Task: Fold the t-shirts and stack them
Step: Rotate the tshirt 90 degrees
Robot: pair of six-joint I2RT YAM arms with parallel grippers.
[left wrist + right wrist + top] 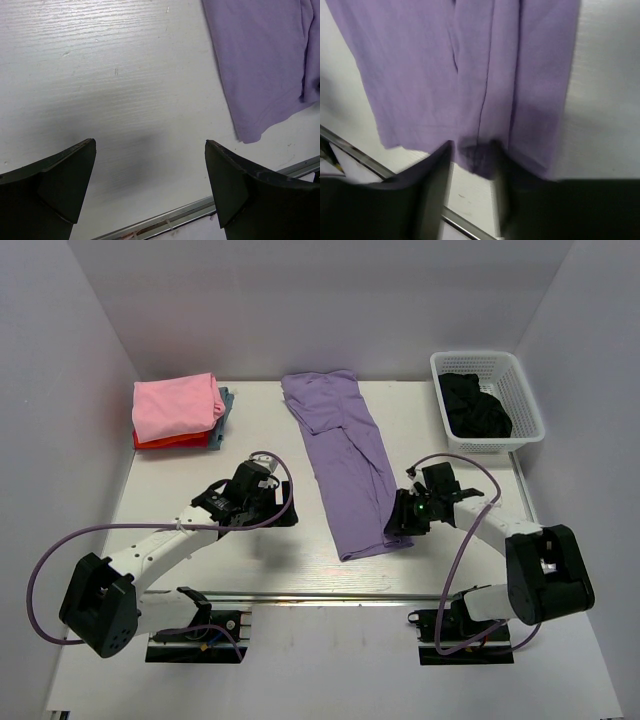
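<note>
A lavender t-shirt (345,465) lies folded into a long strip down the middle of the table, and it also shows in both wrist views (260,65) (470,65). My right gripper (398,525) is at its near right corner. Its jaws (474,160) stand either side of a bunched bit of hem, and blur hides whether they pinch it. My left gripper (278,512) hovers open over bare table left of the shirt, nothing between its fingers (150,150). A pink t-shirt (175,405) lies folded on red (170,440) and grey-blue (226,400) ones at the back left.
A white lattice basket (528,400) holding dark cloth (475,405) stands at the back right. A metal rail (320,595) runs along the table's near edge, close below the shirt's hem (165,217). White walls enclose the left, back and right.
</note>
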